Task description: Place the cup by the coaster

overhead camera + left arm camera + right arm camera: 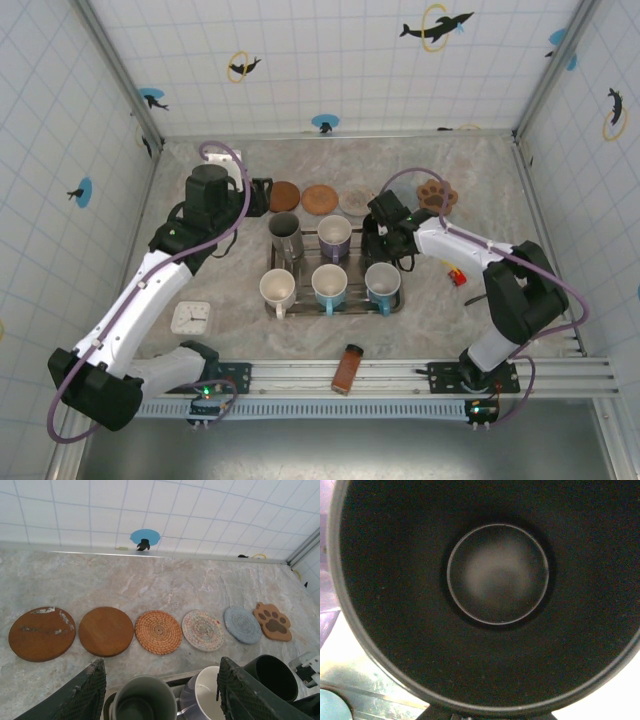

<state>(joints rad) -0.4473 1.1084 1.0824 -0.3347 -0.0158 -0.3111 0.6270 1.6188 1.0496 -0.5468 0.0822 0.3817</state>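
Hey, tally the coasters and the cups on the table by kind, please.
Flat coasters, five round, one paw-shaped: 6
Drinking cups, assorted colours: 6
Total: 12

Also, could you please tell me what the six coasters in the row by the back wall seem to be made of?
Worn brown coaster: probably wood or cork, matte, surface flaking pale. Plain brown coaster: likely wood, smooth, even. Spiral coaster: woven rattan or straw, coiled ribs. Pastel coaster and grey-blue coaster: braided yarn, seemingly. Paw coaster: possibly wood or silicone, darker pad shapes.
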